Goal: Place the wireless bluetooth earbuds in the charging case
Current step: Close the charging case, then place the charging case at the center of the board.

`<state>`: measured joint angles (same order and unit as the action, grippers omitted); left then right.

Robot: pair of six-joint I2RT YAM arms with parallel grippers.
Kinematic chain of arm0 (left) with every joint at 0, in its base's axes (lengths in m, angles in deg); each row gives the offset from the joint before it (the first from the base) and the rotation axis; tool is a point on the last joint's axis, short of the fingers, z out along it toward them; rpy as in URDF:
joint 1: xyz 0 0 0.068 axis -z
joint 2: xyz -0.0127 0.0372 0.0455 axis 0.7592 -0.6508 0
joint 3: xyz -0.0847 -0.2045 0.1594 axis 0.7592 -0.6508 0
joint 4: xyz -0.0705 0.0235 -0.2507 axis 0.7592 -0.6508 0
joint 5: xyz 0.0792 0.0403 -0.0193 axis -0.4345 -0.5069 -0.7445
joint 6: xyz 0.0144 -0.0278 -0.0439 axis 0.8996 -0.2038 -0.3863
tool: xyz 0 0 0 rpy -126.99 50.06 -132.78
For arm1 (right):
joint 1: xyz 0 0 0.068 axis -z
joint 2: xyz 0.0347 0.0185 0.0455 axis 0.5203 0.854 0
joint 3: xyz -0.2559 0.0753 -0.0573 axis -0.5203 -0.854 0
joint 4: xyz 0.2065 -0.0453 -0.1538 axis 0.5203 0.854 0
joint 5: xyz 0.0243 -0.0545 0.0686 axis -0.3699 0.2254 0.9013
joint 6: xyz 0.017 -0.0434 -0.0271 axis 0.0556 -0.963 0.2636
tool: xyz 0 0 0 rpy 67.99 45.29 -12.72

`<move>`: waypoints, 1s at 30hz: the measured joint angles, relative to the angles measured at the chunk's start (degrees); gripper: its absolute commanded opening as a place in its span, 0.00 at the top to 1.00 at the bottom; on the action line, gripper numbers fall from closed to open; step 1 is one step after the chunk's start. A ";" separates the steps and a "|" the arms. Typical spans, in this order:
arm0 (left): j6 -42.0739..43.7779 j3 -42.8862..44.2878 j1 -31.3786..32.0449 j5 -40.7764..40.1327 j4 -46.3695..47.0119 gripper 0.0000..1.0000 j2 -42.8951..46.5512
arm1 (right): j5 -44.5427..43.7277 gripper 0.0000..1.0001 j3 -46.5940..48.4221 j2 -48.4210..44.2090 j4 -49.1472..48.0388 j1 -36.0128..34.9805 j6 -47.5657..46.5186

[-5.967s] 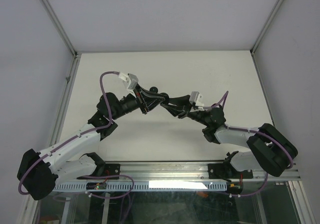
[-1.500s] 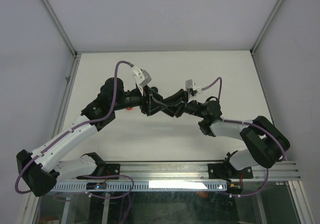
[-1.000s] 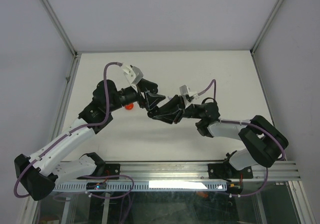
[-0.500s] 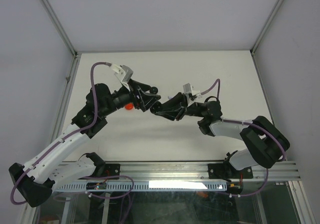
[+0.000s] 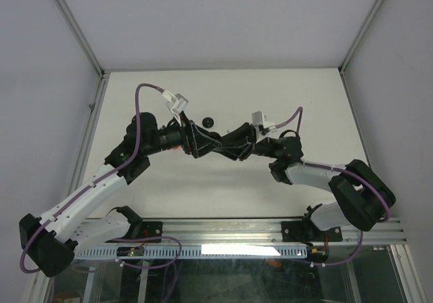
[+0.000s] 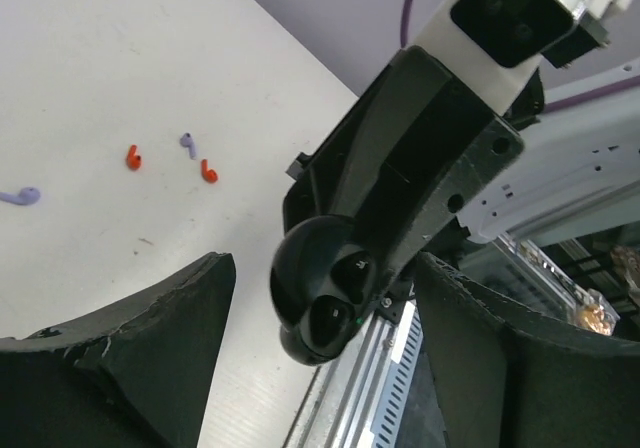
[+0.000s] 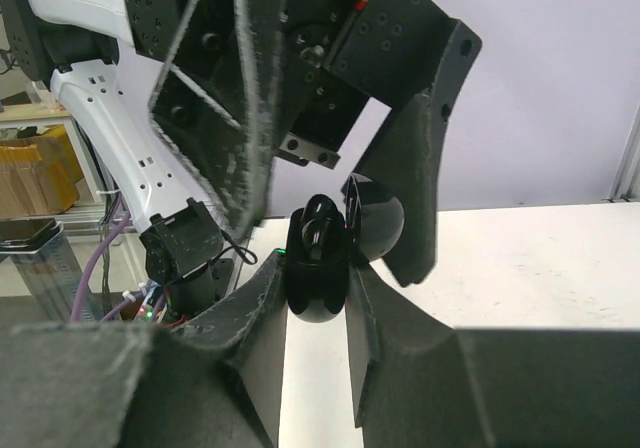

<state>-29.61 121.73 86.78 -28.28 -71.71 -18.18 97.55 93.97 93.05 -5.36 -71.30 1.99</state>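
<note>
While the two arms meet nose to nose over the middle of the white bench [image 5: 270, 93], the job looks far from finished. The left arm [image 5: 101, 181] reaches in from the lower left of the overhead view, the right arm [image 5: 318, 178] from the lower right.

The right gripper [image 7: 317, 268] is clamped narrow on the black charging case [image 6: 315, 308]. It holds the case off the bench at the centre of both wrist views, lid swung open. The left gripper [image 6: 322, 268] stands wide, its fingers [image 6: 140, 358] to either side of the case and apart from it, carrying nothing.

A black round disc [image 5: 208, 121] lies alone on the bench, just above the meeting point in the overhead view.

Four earbuds lie loose on the bench in the upper left of the left wrist view. They are a red earbud [image 6: 132, 156], a second red earbud [image 6: 208, 171], a lilac earbud [image 6: 187, 144] just beside that one, and another lilac earbud [image 6: 20, 196] at the left edge.

Whether any bud already sits in the case's dark wells cannot be told.

On this showing the case is up and open and ready to receive. The picking up and seating of the loose buds appears to be what is left.
</note>
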 measured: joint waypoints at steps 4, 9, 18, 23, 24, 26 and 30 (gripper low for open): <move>-1.01 -0.46 -0.02 4.24 2.93 0.28 -0.02 | -0.63 1.00 -0.22 0.00 0.37 0.44 0.00; -1.55 -2.03 -0.42 7.28 6.86 0.28 1.55 | -0.63 1.00 -0.90 -0.35 2.71 0.76 0.02; 0.15 -2.62 -0.70 7.26 7.43 0.26 3.69 | -0.57 1.00 -0.87 -2.14 13.25 0.87 -0.68; 2.73 -1.84 -0.72 -6.03 0.39 0.18 5.09 | -5.70 1.00 -0.50 -4.76 32.46 1.03 -3.45; 3.10 -1.70 -0.72 -10.01 -1.42 0.15 5.14 | -7.13 1.00 -0.46 -5.33 36.20 1.03 -4.07; 3.72 -1.68 -0.74 -16.79 -4.63 0.09 5.11 | -9.99 1.00 -0.35 -5.99 42.64 1.07 -4.96; 4.04 -1.77 -0.76 -28.48 -9.62 0.01 4.98 | -15.63 1.00 1.36 -5.01 53.81 1.07 -5.18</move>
<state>-25.57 119.96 86.02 -56.76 -81.33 -13.19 81.92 95.32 88.04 48.45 -70.23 -3.19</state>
